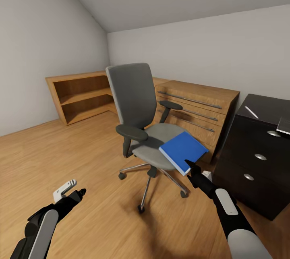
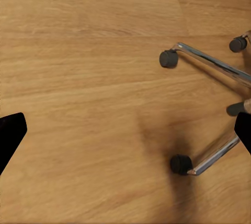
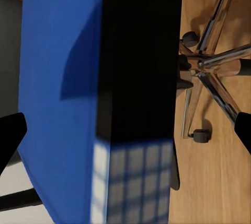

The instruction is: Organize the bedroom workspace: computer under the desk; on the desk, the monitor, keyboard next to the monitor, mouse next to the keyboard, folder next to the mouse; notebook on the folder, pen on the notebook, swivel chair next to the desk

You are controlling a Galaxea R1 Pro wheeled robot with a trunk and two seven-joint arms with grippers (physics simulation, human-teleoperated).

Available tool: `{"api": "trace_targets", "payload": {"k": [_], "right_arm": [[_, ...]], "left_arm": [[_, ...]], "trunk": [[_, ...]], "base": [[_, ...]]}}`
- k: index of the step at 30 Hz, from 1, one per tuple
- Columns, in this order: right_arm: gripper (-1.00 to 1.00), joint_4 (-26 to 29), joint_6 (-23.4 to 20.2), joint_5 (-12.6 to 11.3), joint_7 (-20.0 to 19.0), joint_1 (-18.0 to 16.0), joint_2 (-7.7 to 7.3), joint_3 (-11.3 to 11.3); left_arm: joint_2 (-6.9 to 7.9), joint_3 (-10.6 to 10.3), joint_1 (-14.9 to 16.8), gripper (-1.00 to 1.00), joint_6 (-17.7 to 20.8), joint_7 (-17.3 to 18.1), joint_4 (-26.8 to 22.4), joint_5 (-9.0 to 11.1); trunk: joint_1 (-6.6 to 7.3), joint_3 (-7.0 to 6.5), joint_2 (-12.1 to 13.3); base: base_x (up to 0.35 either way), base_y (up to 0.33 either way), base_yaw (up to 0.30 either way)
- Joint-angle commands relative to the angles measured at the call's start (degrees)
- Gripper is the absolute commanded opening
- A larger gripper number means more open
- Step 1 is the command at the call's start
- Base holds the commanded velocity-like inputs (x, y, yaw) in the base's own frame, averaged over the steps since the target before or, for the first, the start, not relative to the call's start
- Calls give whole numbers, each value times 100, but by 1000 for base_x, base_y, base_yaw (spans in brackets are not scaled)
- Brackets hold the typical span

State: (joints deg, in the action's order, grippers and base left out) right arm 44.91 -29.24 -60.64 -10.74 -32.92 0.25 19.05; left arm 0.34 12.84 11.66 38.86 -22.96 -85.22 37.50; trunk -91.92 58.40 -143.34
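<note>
**Chair mid-room, folder at the seat's right-front edge**

We see the swivel chair (image 1: pixel 141 122) on the floor (image 1: pixel 80 158). The folder (image 1: pixel 183 151) lies on its seat, overhanging the right-front edge. Behind the chair stands a drawer unit (image 1: pixel 197 110), left of it a shelf (image 1: pixel 80 96), right of it a cabinet (image 1: pixel 253 154).

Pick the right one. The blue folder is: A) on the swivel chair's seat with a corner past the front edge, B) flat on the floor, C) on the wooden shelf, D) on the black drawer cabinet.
A: in the head view the blue folder rests on the swivel chair seat, overhanging toward the right gripper.
</note>
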Motion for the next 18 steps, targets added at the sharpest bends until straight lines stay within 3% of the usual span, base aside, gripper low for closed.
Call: {"api": "trace_targets", "payload": {"k": [1, 18], "right_arm": [[100, 0, -38, -19, -8, -4, 2, 20], [100, 25, -72, -19, -37, -4, 16, -83]], "left_arm": [[3, 0, 3, 100, 16, -50, 1, 59], [6, 0, 3, 100, 16, -62, 28, 57]], "trunk": [[1, 5, -2], [1, 5, -2]], "base": [[5, 2, 0], [0, 0, 0]]}}
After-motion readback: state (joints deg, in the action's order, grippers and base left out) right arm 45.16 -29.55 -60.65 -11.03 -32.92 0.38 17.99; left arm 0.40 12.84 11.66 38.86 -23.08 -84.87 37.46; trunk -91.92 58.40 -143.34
